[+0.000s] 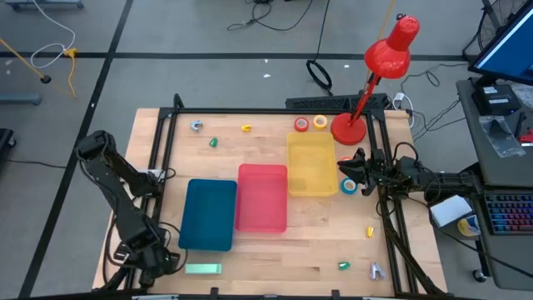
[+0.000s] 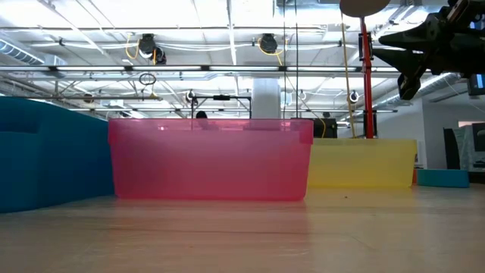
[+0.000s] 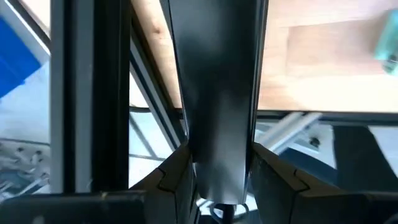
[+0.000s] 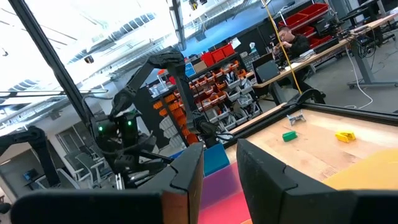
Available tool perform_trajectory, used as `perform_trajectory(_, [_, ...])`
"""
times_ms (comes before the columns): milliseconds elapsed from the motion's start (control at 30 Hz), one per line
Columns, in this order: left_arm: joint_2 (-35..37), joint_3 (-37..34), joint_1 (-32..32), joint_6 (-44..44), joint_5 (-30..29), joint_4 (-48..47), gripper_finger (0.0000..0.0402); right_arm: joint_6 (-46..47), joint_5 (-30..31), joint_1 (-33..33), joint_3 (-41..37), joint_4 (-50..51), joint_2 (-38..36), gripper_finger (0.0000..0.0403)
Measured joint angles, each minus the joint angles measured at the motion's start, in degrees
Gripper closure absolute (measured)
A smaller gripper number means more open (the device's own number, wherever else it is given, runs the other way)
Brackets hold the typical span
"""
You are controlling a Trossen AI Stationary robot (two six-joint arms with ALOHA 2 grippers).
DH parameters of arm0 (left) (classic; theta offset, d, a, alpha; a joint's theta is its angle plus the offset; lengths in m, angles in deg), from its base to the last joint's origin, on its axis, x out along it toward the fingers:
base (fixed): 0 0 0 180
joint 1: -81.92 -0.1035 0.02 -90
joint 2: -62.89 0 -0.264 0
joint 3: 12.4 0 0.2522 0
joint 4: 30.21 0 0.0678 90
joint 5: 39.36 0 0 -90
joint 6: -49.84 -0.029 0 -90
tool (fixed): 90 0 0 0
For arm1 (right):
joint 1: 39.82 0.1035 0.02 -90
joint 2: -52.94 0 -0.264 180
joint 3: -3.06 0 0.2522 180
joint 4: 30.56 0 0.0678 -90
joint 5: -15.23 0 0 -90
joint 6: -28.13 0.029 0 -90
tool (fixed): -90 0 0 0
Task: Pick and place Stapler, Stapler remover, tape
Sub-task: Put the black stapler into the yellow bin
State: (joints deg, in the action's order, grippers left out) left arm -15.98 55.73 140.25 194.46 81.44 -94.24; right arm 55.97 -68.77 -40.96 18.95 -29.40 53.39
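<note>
The tape shows as small coloured rings: a red roll (image 1: 301, 125) and a yellow roll (image 1: 321, 123) lie side by side at the table's far edge, just beside the red lamp base (image 1: 348, 129), while a blue roll (image 1: 348, 185) lies right of the yellow tray (image 1: 311, 165), under the right gripper (image 1: 360, 167). That gripper hangs above the table by the tray's right side; in its wrist view its fingers (image 4: 183, 177) stand slightly apart with nothing between them. The left gripper (image 1: 154, 258) is tucked at the near left corner, and its claw is partly spread. The wooden table (image 1: 325, 246) also carries a pink tray (image 1: 262, 197) and a blue tray (image 1: 209, 214), side by side. Beyond lies a workshop with shelves, where a person (image 4: 292, 40) sits at a desk
</note>
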Motion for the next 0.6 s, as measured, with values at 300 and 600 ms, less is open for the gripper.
perform_trajectory(300, [4.7,0.1,-0.1,0.8,-6.9,-2.2,0.0273,0.0,0.0,0.0,0.0,0.0,0.0,0.0314])
perform_trajectory(600, [6.7,1.9,-1.5,-8.3,-7.7,-2.5,0.0273,0.0,0.1,0.0,0.0,0.0,0.0,0.0314])
